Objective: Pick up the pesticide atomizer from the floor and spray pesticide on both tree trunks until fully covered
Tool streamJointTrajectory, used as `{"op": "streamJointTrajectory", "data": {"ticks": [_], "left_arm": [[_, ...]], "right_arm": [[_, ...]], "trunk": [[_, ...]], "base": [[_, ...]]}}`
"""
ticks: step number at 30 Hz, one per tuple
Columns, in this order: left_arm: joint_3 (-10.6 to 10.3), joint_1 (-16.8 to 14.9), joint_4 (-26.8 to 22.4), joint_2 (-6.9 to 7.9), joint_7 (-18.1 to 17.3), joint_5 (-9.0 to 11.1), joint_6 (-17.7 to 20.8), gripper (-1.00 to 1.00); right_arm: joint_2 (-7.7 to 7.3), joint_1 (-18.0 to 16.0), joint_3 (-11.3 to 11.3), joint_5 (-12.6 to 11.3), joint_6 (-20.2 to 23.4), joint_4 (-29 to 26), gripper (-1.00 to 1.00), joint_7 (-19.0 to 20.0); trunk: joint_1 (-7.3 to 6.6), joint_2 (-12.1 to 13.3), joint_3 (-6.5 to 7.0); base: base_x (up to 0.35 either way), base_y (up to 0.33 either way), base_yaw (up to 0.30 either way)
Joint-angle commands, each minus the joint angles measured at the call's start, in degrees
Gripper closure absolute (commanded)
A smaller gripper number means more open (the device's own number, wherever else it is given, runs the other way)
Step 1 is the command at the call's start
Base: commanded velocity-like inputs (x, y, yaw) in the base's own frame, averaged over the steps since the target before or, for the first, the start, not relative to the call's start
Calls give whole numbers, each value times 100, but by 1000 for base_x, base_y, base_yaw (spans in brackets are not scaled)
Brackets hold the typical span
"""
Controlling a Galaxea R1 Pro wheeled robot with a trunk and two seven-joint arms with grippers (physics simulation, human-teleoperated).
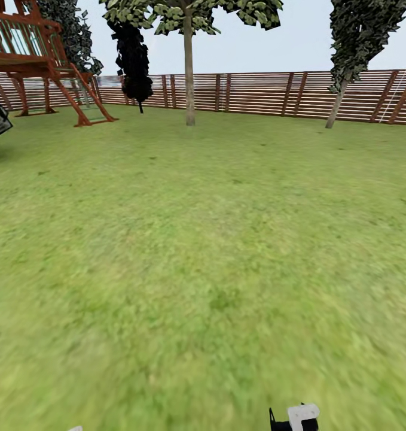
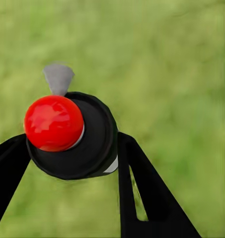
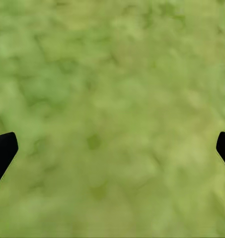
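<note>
black left gripper pinching a round black atomizer with a red knob, right gripper spread over blurry green grass; brown slat fence far back.

Green grass, brown slat fence, red-topped blk atomizer.
</note>
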Motion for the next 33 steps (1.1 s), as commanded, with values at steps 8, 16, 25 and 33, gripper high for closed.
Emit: {"op": "streamJointTrajectory", "data": {"ticks": [8, 16, 25, 33], "left_arm": [[2, 0, 1, 0, 0, 0, 0, 100], [0, -3, -3, 0, 0, 0, 0, 100], [1, -2, -2, 0, 0, 0, 0, 100], [0, -3, -3, 0, 0, 0, 0, 100]], "right_arm": [[0, 0, 0, 0, 0, 0, -100, -1], [0, 0, 0, 0, 0, 0, -100, 0], [0, 0, 0, 0, 0, 0, -100, -4], [0, 0, 0, 0, 0, 0, -100, 0]], "trunk": [[0, 0, 0], [0, 0, 0], [0, 0, 0], [0, 0, 0]], "base": [[339, 0, 0], [339, 0, 0], [340, 0, 0], [339, 0, 0]]}}
